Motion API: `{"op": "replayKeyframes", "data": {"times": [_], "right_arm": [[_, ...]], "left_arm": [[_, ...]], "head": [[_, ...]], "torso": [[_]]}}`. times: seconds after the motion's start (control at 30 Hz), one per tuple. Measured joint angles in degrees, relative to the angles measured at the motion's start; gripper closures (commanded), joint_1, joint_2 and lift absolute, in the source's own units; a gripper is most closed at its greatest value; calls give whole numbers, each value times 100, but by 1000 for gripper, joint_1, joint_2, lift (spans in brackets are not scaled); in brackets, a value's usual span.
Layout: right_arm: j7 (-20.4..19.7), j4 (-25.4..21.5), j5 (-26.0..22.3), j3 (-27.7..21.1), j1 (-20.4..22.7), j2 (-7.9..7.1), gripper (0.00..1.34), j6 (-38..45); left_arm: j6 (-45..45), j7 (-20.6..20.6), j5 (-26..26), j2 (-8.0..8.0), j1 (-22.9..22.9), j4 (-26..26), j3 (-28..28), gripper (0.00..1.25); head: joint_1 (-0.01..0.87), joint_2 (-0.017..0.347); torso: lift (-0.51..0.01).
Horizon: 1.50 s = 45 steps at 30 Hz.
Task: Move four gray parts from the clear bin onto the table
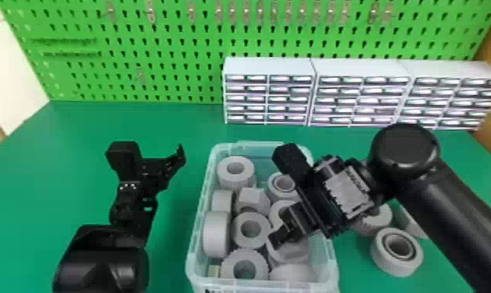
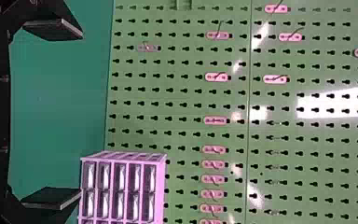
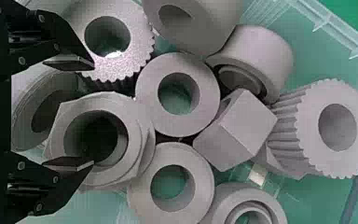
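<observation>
green covers the table (image 1: 73,128), spreading under both end effectors. beyond them, a green pegboard (image 1: 166,43) stands upright, with three pale drawer cabinets (image 1: 268,66) before it. the clear bin (image 1: 196,249) sits on the table, directly below the right end effector (image 1: 295,224) and to the right of the left end effector (image 1: 163,167). the left one is spread wide, with nothing between its fingers. the right one also has its fingers well apart and grips nothing; a hexagonal gray part (image 3: 112,103) lies in the bin under its fingertips, and i cannot tell whether they touch. more gray parts crowd round it, among them a toothed gray part (image 3: 137,39) and a gray ring (image 3: 147,95). to the right of the right end effector, three gray parts (image 1: 387,265) lie on the table outside the bin, near one another.
</observation>
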Motion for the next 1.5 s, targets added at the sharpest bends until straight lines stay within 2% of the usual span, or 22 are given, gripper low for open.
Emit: {"op": "replayKeyframes", "data": {"times": [1.0,1.5], "right_arm": [[-1,176,9,75,15,40,568,-75],[0,273,-6,315,-192,130,568,-162]], "left_arm": [[0,2,9,0,-52,0,-28,102],[0,5,-7,13,-118,9,-35,102]], "head": [[693,72],[693,72]], "torso": [[-52],[-52]]}}
